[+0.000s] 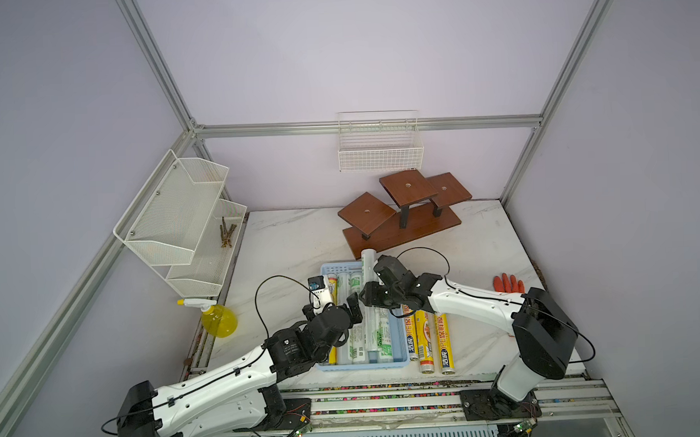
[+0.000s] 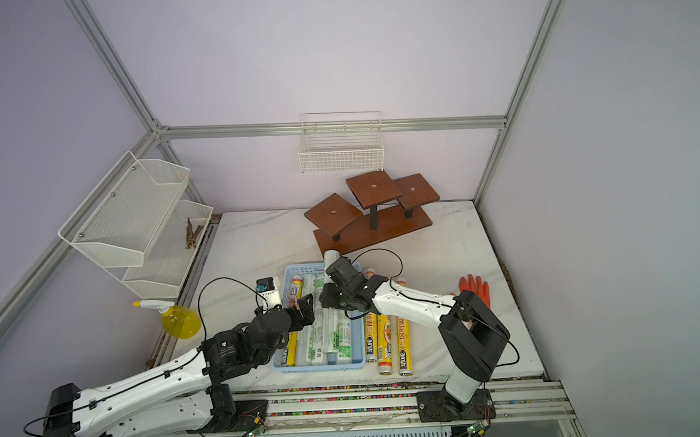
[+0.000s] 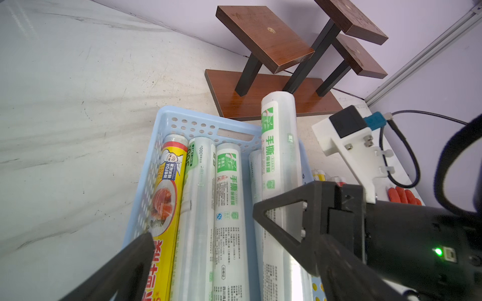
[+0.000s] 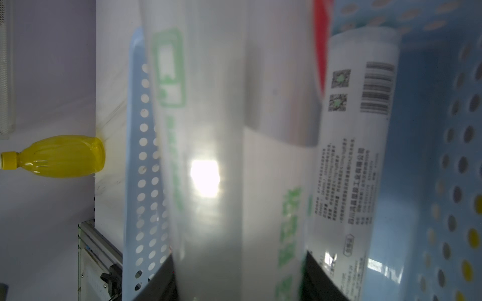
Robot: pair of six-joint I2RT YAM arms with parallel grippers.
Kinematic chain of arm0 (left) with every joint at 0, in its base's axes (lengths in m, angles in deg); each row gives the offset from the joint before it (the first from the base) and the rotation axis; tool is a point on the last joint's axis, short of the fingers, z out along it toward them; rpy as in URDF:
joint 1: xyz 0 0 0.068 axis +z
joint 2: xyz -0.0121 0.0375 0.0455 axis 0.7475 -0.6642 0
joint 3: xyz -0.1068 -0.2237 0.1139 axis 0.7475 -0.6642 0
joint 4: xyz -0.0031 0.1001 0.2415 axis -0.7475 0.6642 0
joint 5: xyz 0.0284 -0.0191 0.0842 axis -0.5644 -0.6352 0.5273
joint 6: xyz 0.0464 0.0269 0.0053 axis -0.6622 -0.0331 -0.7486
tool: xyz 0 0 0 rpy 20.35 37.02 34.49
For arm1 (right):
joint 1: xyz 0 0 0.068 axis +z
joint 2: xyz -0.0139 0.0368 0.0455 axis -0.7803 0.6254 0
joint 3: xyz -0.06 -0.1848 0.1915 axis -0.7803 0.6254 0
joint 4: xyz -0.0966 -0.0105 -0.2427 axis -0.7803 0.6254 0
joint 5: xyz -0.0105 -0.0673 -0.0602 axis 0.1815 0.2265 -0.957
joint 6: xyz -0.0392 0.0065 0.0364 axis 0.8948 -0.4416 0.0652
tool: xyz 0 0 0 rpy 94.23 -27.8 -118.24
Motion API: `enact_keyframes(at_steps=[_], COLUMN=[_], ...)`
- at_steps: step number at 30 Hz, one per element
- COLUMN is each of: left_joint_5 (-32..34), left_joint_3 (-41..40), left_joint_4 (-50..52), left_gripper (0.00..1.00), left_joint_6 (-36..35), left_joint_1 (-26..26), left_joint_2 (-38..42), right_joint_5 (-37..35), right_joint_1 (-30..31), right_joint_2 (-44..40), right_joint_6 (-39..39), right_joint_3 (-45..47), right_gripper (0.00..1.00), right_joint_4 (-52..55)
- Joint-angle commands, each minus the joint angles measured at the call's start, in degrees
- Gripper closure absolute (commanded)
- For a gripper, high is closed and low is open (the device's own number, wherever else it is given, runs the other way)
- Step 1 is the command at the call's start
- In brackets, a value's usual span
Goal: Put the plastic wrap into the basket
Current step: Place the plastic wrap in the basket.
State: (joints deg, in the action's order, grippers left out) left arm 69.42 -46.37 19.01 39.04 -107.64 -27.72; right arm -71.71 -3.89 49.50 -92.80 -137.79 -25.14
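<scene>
Marble-look table (image 1: 285, 237): slotted blue plastic basket (image 1: 361, 365) at front edge, bare stretch alongside. Right tool (image 1: 369, 297) clamped on glossy whitish roll (image 1: 368, 267) overhanging rim. Left tool (image 1: 353, 307) agape, empty.

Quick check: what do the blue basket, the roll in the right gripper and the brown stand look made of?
The basket looks like moulded plastic: smooth light blue, punched holes. The roll in the right gripper seems plastic film: glossy, glare on its printed wrapper; core hidden. The stand is wood or laminate: brown grain, slight sheen; black legs unclear.
</scene>
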Motion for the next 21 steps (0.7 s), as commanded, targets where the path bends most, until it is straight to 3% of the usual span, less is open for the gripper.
enact_keyframes(at_steps=[1, 8, 21], left_joint_5=[1.24, 0.45, -1.12], left_joint_3=[0.46, 0.88, 0.99], left_joint_4=[-0.58, -1.37, -3.12], left_gripper=[0.00, 0.00, 0.00], left_joint_6=[0.72, 0.61, 1.58], left_joint_1=[0.29, 0.29, 0.34], left_joint_2=[0.61, -0.11, -1.91], right_joint_5=[-0.45, 5.28, 6.10], right_joint_1=[0.58, 0.77, 0.94], right_joint_2=[-0.39, -0.17, -0.21], right_joint_6=[1.69, 2.31, -2.08], right_joint_3=[-2.57, -3.03, 2.91], right_gripper=[0.63, 0.61, 0.59], right_joint_4=[0.83, 3.24, -0.47])
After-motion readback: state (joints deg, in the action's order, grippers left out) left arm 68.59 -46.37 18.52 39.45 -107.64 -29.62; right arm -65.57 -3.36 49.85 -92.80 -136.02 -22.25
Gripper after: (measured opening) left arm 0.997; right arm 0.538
